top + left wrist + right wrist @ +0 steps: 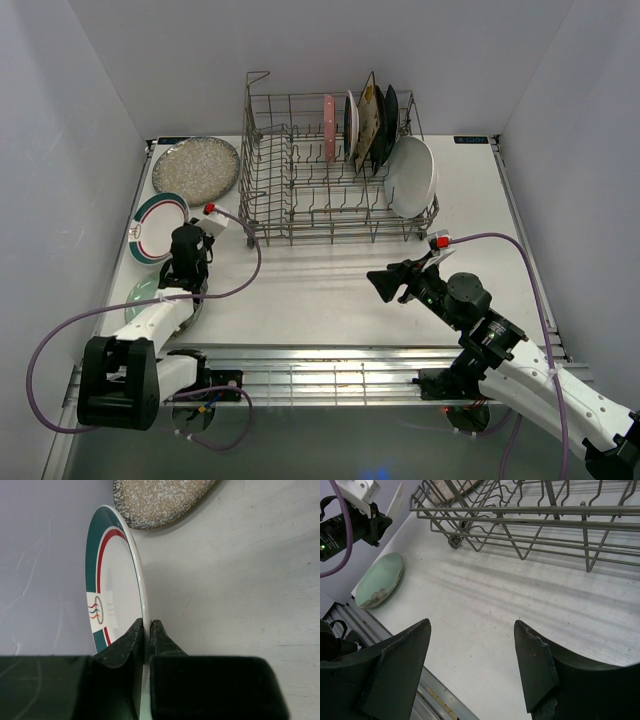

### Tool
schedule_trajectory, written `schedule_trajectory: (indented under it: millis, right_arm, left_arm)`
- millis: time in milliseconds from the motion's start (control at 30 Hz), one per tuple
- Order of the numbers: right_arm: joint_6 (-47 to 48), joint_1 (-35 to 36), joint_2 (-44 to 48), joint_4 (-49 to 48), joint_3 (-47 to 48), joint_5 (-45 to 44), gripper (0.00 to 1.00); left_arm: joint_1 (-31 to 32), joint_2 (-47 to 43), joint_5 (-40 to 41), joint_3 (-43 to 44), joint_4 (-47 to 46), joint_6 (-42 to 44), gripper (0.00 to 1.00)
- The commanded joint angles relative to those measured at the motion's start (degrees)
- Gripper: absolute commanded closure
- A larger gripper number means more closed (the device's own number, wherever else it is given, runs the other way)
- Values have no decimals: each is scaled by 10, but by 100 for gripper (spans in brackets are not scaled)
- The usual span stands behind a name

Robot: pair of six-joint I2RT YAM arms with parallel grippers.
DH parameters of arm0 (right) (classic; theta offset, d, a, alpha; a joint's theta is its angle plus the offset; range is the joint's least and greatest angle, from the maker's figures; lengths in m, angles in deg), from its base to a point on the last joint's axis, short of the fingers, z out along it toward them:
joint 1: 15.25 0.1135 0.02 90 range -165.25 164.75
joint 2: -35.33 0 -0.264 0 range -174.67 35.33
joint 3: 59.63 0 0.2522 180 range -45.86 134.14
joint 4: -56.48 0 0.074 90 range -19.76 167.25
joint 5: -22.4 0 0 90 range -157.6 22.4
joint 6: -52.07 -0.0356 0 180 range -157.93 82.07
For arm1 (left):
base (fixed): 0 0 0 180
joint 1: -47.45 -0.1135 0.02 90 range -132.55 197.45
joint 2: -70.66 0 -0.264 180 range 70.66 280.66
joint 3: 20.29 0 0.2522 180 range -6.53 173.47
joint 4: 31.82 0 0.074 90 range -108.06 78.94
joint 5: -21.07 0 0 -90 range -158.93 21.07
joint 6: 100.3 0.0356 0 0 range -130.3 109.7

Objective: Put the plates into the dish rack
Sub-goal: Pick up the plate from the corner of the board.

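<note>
Left gripper (147, 626) pinches one teal-rimmed plate (117, 570) opposite its wavy emblem (99, 611); right gripper (472, 625) spread, dish rack (330, 234) ahead holds six plates (411, 175)

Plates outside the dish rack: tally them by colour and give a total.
speckled silver plate: 1
teal-rimmed white plate: 1
pale green plate: 1
total: 3

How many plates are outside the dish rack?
3: the speckled plate at the far left corner, the teal-rimmed plate in the left gripper, the pale green plate beside the left arm. Others may hide under it.
</note>
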Motion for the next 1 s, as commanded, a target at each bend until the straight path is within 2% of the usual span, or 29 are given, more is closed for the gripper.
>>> schedule_trajectory:
  millis: [0, 233, 433, 967]
  right_arm:
    - [-3, 3, 4, -29, -4, -3, 27]
    - [-3, 3, 7, -24, -6, -7, 27]
    - [-3, 3, 17, -20, -10, -8, 27]
    - [-4, 3, 22, -15, -10, -24, 27]
  left_arm:
    - [-2, -45, -3, 50, 39, -14, 100]
    - [-2, -102, -57, 116, 162, -74, 100]
    - [-2, -124, -28, 144, 175, -74, 100]
    - [-2, -163, -87, 271, 266, -104, 100]
